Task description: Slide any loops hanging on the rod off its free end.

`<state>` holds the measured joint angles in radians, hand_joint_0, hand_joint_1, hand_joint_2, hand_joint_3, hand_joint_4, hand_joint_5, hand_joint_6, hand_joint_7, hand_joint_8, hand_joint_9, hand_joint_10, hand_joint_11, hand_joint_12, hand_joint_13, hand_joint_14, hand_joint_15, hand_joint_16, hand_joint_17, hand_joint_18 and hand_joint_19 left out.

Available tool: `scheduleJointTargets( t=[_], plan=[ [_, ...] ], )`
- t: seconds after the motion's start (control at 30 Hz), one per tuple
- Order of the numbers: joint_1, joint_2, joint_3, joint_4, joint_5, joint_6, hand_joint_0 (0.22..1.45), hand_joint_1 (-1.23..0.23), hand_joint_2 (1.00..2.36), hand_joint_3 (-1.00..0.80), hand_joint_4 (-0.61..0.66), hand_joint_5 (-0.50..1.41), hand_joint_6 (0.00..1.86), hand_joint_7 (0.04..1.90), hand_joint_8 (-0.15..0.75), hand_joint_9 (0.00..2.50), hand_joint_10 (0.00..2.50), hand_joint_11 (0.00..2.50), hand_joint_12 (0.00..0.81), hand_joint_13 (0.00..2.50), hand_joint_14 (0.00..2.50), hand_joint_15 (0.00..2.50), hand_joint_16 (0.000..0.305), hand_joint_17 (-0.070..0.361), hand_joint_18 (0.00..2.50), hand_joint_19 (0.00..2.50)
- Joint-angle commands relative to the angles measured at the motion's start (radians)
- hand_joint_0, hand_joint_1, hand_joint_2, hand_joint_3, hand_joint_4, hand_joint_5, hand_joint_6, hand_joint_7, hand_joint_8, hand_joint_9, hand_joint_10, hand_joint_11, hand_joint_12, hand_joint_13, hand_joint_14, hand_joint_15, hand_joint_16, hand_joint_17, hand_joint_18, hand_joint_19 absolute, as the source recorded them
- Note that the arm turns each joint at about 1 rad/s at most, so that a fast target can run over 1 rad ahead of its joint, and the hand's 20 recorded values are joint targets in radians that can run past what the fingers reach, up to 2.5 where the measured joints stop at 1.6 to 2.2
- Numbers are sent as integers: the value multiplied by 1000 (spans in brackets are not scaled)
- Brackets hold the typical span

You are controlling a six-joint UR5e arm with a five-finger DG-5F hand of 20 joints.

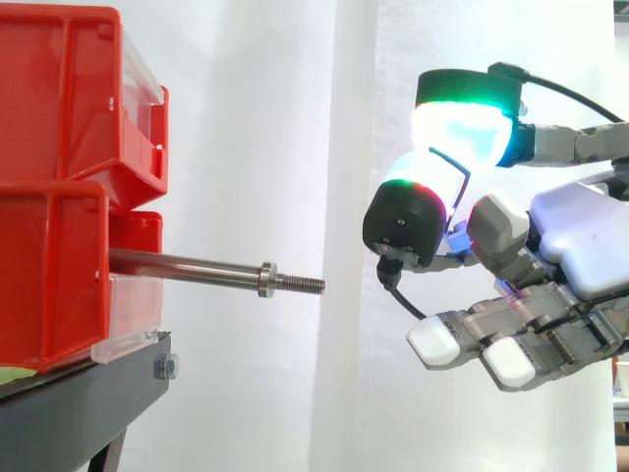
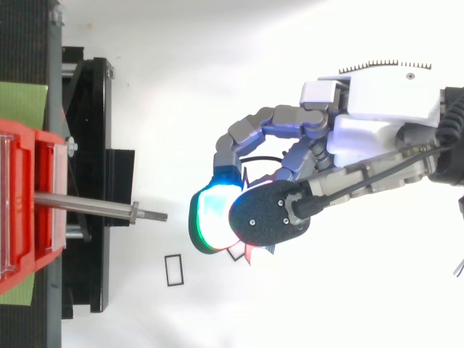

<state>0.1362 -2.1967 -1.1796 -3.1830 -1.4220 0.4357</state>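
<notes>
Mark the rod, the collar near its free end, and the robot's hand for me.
rod (image 1: 187,264): side view, middle of the smooth shaft.
collar (image 1: 267,278): side view, on the flange just before the thread.
hand (image 2: 377,130): top view, on its white body, towards the wrist.

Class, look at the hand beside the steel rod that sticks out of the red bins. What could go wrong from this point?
1. The hand seems to pinch a thin black wire loop only between its glowing pads. So slight a grip may let it slip and drop.
2. The steel rod aims its threaded tip at the hand. A move towards the red bins could strike it.
</notes>
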Motion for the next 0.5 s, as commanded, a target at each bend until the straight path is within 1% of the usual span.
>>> scheduleJointTargets(
  t=[0.0, 0.47],
  plan=[
    [0, 0, 0, 0, 0, 0, 615, -807, 1004, -111, -220, -62, 842, 999, 266, 1174, 13, 435, 371, 662, 4, 135, 54, 121, 712, 246],
    [0, 0, 0, 0, 0, 0, 615, -805, 1005, -114, -219, -63, 841, 995, 267, 1172, 14, 444, 371, 665, 4, 137, 53, 120, 713, 254]
  ],
)
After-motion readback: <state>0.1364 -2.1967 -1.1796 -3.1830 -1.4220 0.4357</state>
